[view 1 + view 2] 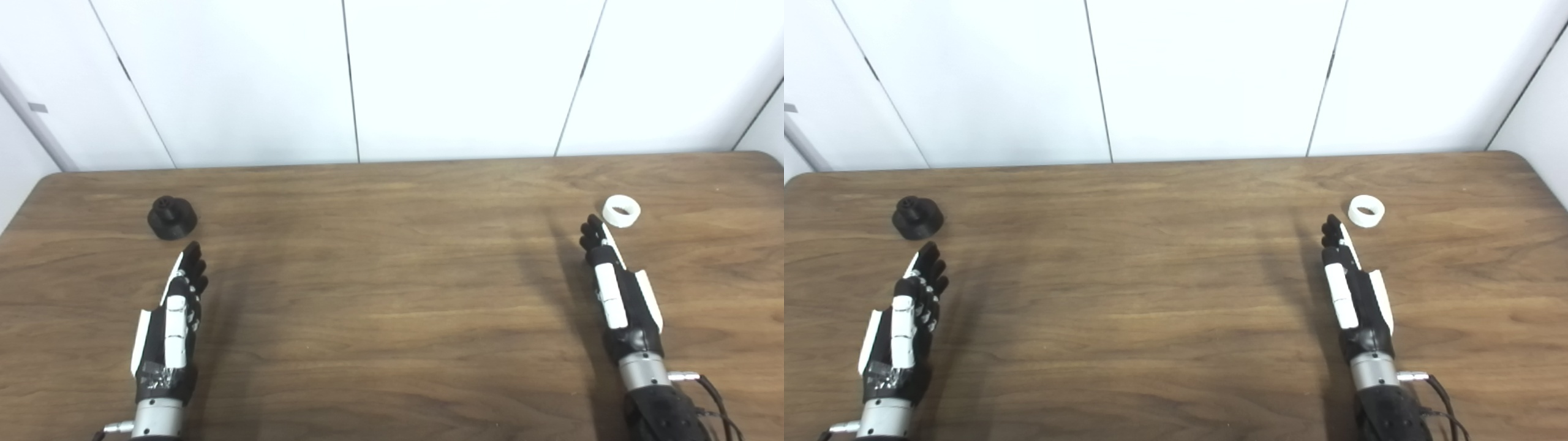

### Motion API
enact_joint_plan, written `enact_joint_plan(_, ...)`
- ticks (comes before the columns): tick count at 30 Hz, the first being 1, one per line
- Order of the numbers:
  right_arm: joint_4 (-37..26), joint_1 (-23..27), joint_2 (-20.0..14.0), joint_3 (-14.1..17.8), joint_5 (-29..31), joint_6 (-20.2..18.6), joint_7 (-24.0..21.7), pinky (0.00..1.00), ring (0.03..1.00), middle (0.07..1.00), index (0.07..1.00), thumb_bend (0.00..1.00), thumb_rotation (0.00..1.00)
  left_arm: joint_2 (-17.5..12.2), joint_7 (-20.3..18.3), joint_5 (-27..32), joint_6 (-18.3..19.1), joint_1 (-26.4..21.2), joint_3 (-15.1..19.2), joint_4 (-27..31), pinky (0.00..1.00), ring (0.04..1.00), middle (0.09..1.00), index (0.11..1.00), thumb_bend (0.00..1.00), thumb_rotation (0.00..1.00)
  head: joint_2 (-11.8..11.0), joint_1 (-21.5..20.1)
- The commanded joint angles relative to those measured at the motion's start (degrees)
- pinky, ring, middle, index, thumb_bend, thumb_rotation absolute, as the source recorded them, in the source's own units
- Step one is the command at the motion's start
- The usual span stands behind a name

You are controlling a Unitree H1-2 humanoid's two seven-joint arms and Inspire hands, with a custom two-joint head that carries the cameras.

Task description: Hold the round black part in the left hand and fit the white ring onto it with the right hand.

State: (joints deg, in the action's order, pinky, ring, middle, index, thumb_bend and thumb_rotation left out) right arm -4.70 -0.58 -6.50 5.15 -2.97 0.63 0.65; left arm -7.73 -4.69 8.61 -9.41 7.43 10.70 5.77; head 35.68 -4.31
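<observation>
The round black part (172, 217) stands on the wooden table (392, 294) at the far left, with a small knob on top. My left hand (174, 312) hovers just in front of it, fingers stretched forward and close together, holding nothing. On the far right lies the white ring (621, 211), flat on the table. My right hand (615, 288) reaches toward it edge-on, open and empty, its fingertips a short way short of the ring and slightly to its left.
White wall panels (349, 79) rise behind the table's far edge. The table's rounded right corner (768, 156) lies beyond the ring. A cable (716, 398) hangs off my right wrist near the front edge.
</observation>
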Motion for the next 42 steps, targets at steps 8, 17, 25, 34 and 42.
enact_joint_plan(8, -2.61, 0.47, 0.51, -0.03, -0.18, 0.00, 0.69, 1.00, 0.961, 0.957, 0.974, 0.59, 1.00, -0.60, -0.04, 0.25, -0.21, 0.78, 0.03, -0.83, 1.00, 1.000, 1.000, 0.978, 0.50, 0.99, 0.43, -0.36)
enact_joint_plan(17, -2.52, 0.35, 0.08, 0.10, 0.23, -0.24, 0.28, 1.00, 0.964, 0.960, 0.976, 0.61, 1.00, -0.35, 0.30, -0.91, -0.72, 0.79, -0.29, -0.73, 1.00, 1.000, 1.000, 0.978, 0.48, 0.99, -0.70, 3.07)
enact_joint_plan(25, -0.65, -0.04, -1.31, 0.72, 1.93, 1.21, -0.69, 1.00, 0.970, 0.961, 0.974, 0.54, 1.00, 1.22, 0.84, -2.55, -3.66, 0.87, -1.37, -3.34, 1.00, 1.000, 1.000, 0.967, 0.49, 0.98, -4.58, 11.41)
enact_joint_plan(34, 1.56, 0.03, -2.61, 1.00, 4.30, 3.41, -2.05, 1.00, 0.993, 0.976, 0.991, 0.44, 1.00, 3.66, 2.47, -5.10, -6.99, 0.56, -2.72, -6.17, 1.00, 1.000, 0.999, 0.945, 0.42, 0.92, -8.84, 18.82)
enact_joint_plan(42, 0.58, 0.11, -2.75, 0.65, 4.97, 1.91, -2.56, 1.00, 1.000, 0.984, 1.000, 0.44, 1.00, 4.60, 3.17, -6.77, -6.86, 0.23, -3.45, -7.22, 1.00, 1.000, 1.000, 0.943, 0.43, 0.91, -10.47, 20.60)
